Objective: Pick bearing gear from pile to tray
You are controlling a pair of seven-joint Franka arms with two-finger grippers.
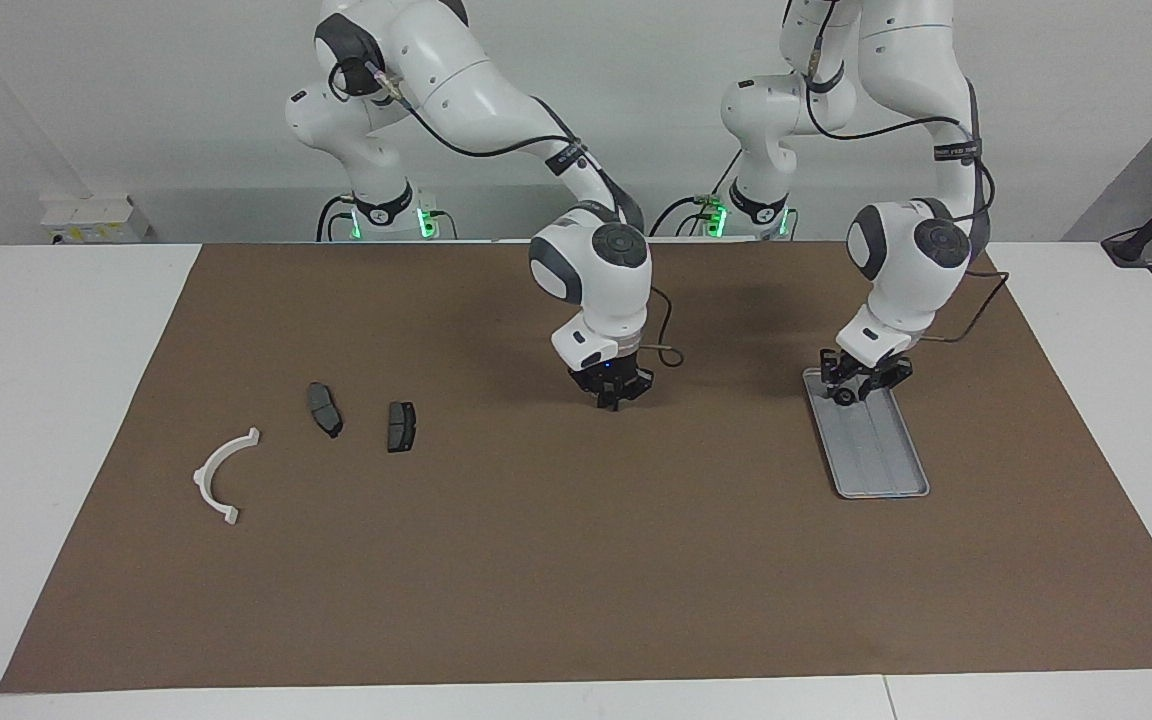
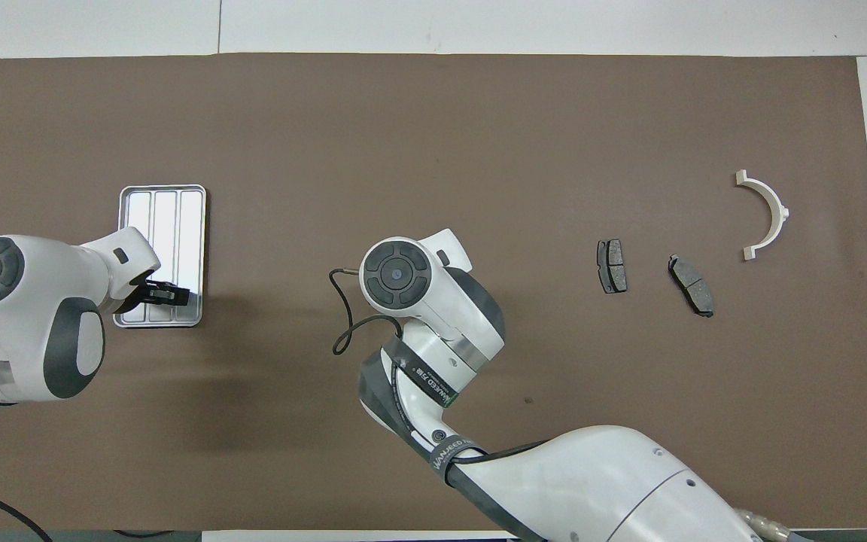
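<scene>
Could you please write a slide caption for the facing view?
Left gripper over the tray; right gripper shut above the mat.

The tray (image 1: 871, 445) has bare mat all around it; only the left gripper (image 1: 851, 390) hangs over its robot-side end. The right gripper (image 1: 614, 398) and brake pads (image 1: 366, 418) lie well apart from the tray.

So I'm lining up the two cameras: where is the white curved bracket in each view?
Facing view: the white curved bracket lies low at the picture's left edge of the brown mat.
Overhead view: the bracket sits at the picture's right, upper middle.
Shared landmark: the two dark brake pads beside it.
</scene>
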